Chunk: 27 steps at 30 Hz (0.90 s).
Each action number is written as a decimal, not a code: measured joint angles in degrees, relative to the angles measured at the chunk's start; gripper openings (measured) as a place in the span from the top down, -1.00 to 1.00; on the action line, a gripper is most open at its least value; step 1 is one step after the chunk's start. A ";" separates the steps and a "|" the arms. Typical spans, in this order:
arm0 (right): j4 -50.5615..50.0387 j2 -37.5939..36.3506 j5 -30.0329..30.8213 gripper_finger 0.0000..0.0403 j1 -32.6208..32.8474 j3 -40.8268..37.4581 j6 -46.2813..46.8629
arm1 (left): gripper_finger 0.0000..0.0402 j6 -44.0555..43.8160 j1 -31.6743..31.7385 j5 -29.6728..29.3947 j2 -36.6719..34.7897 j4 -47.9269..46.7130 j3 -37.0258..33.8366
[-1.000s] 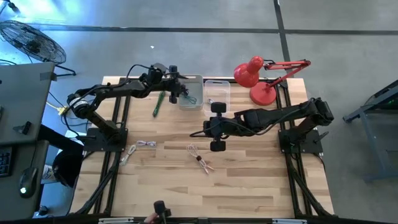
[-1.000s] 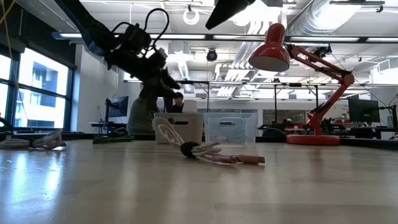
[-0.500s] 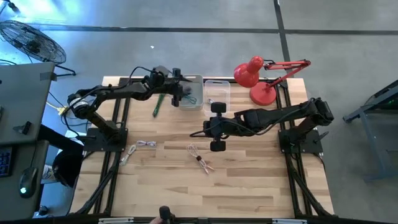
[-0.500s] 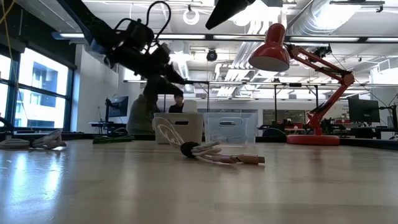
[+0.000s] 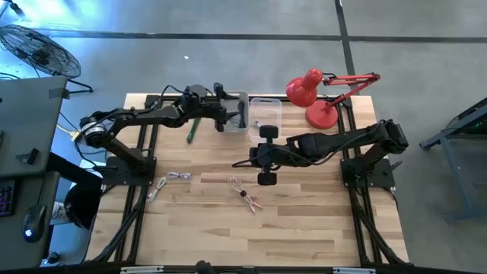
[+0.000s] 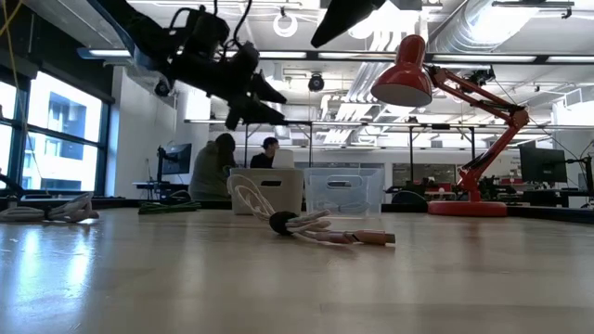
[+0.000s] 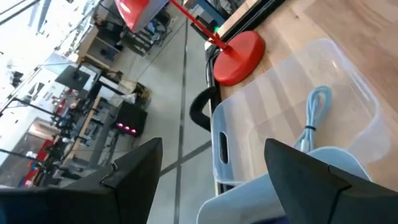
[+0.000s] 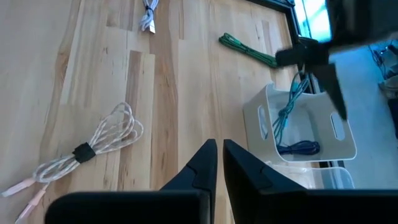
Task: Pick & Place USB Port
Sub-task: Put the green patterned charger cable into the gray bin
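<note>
Wooden table (image 5: 304, 221) holds loose USB cables. Left gripper (image 5: 239, 116) hovers above the white bin (image 5: 233, 126) with fingers spread and empty; teal and blue cables (image 8: 291, 109) already lie inside. A pale bundled cable (image 5: 243, 194) and another (image 5: 173, 179) await sorting, so the job looks partly done. Right gripper (image 8: 218, 163) hangs mid-table, fingers nearly together, holding nothing. No readable writing appears.

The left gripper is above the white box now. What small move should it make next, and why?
Probably move the left gripper away from the white box and toward the green cable beside it. Its fingers are wide open and empty, a teal cable lies in the box, and the green one is nearest. The right gripper waits shut mid-table.
</note>
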 joint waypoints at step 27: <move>-1.71 0.00 0.01 0.90 0.00 0.00 -1.07 | -0.38 -26.83 0.17 -22.06 -40.34 -52.58 0.03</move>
